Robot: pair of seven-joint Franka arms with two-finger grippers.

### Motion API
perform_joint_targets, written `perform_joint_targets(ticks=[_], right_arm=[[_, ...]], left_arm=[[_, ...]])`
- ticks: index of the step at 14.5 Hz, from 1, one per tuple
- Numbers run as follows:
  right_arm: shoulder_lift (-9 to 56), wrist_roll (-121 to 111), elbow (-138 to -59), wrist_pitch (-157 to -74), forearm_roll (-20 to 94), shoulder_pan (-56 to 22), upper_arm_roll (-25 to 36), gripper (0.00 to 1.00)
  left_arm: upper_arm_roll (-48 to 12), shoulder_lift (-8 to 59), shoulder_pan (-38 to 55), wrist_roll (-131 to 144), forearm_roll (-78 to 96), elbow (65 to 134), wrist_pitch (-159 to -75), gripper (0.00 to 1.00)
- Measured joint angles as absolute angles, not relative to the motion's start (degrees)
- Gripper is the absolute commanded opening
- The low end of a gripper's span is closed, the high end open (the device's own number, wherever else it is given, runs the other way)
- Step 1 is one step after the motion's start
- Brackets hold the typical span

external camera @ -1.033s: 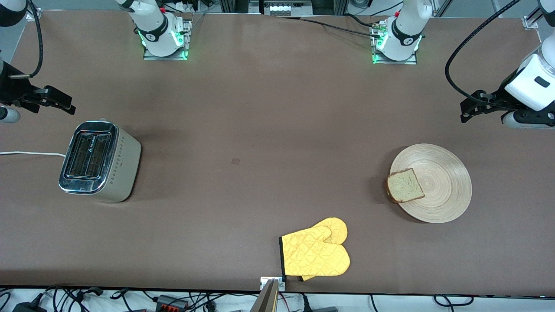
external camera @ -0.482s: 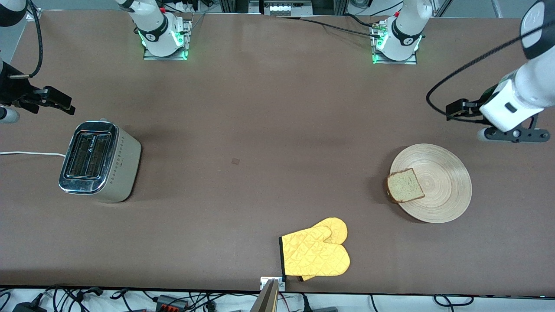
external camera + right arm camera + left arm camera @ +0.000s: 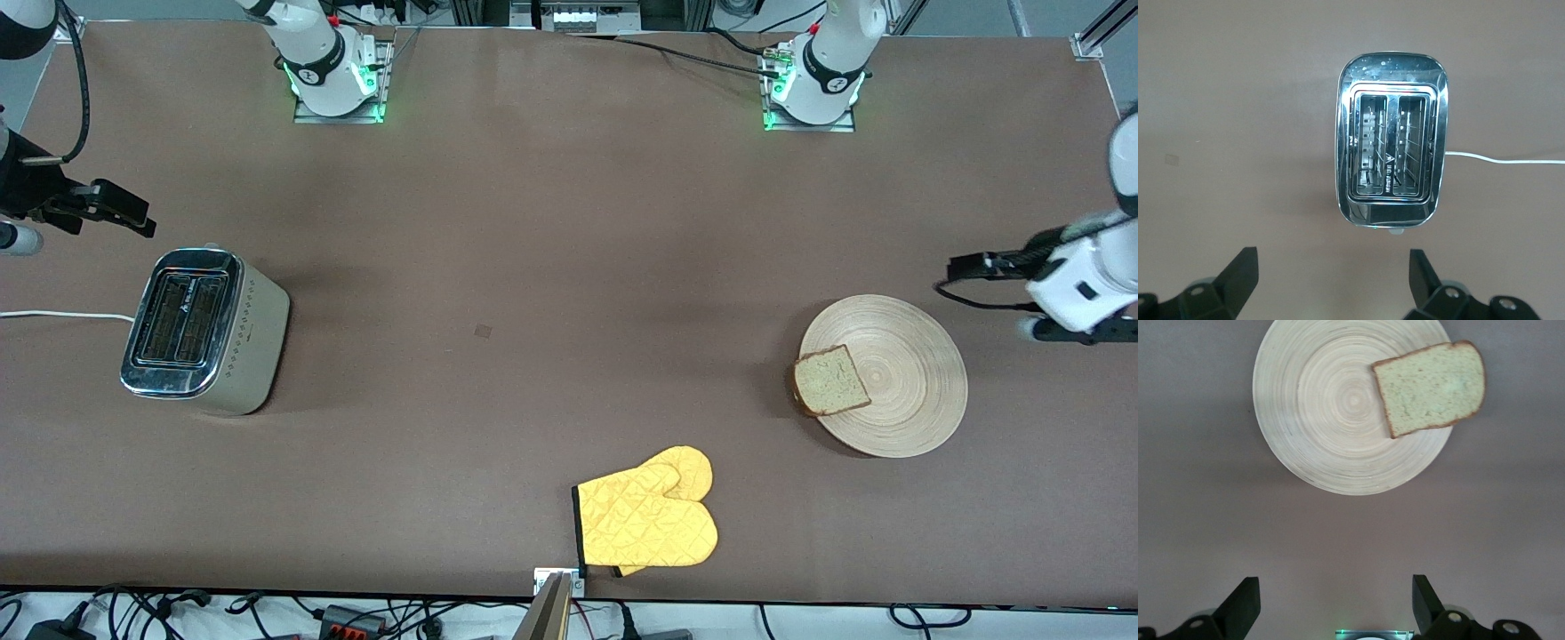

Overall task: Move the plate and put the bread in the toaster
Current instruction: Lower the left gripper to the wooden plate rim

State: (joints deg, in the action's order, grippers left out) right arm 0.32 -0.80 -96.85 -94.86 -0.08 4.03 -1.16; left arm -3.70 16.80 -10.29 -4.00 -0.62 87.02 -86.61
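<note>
Left tool [image 3: 1331, 613]: my fingers stand wide and hold nothing; it hangs over bare desk [image 3: 569, 267] just beside the plate, at my left arm's end.
Right tool [image 3: 1331, 287]: wide, holding nothing; it hangs over the desk beside the toaster.
Plate [image 3: 907, 382]: flat on the desk, light wood.
Bread [image 3: 830, 380]: 1 slice, lying on the plate's rim, overhanging the edge.
Toaster [image 3: 200, 331]: upright at my right arm's end, 2 slots bare.
Oven mitt [image 3: 647, 520]: yellow, near the front edge.
</note>
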Motion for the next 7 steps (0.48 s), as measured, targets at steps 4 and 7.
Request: perform_joint_targets(ticks=[4, 7], right_arm=[[1.63, -0.80, -96.87, -94.95, -0.08, 3.85, -1.17, 1.00], [1.66, -0.80, -96.86, -94.98, -0.08, 3.72, -1.17, 1.00]], left_arm=[[-3.45, 22.94, -19.29, -13.12, 8.19, 86.34, -94.54, 1.00], [-3.31, 29.49, -25.25, -23.99, 17.19, 86.28, -99.70, 1.00]])
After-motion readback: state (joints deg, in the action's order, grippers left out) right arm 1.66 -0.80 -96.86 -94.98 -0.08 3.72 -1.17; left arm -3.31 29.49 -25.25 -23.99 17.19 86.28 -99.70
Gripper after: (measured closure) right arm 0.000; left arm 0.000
